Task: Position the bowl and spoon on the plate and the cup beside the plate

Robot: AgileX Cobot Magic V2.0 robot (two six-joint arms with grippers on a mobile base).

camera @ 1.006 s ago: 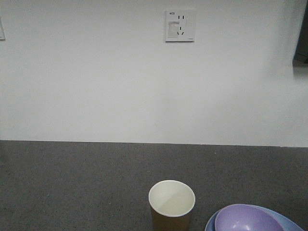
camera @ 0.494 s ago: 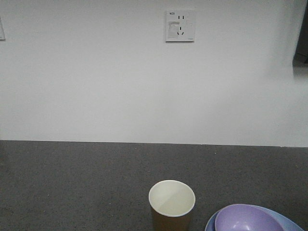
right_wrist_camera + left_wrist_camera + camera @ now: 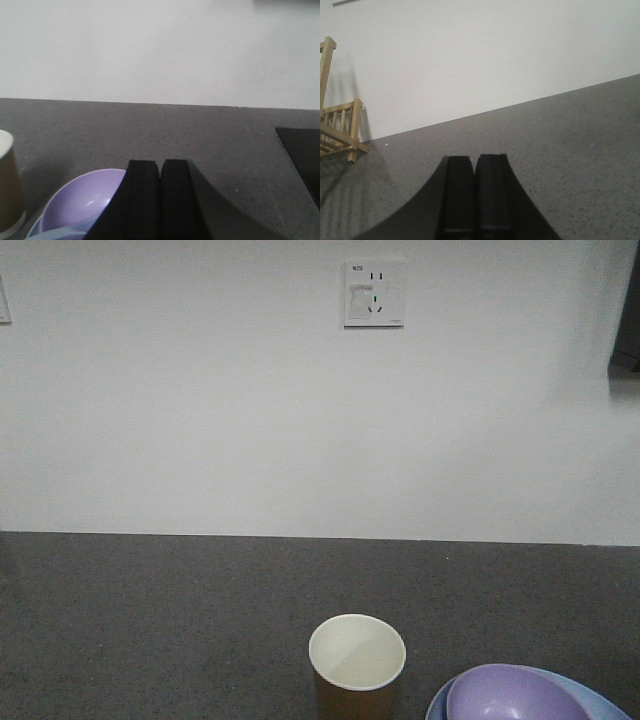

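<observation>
Both grippers pressed closed, empty: left gripper (image 3: pixel 474 162) over bare grey counter (image 3: pixel 570 145), right gripper (image 3: pixel 160 167) well above the counter, short of bowl and to its right. Bowl sits in plate (image 3: pixel 603 703). Cup (image 3: pixel 357 662) upright just left of plate. A pale blue piece lies at bowl's near rim, possibly the spoon (image 3: pixel 62 231).

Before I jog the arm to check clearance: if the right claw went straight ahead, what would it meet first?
Probably nothing close: ahead of the shut right claw lies bare dark countertop, then the white wall. The bowl sits to its left, off that line, though depth is unclear.
</observation>
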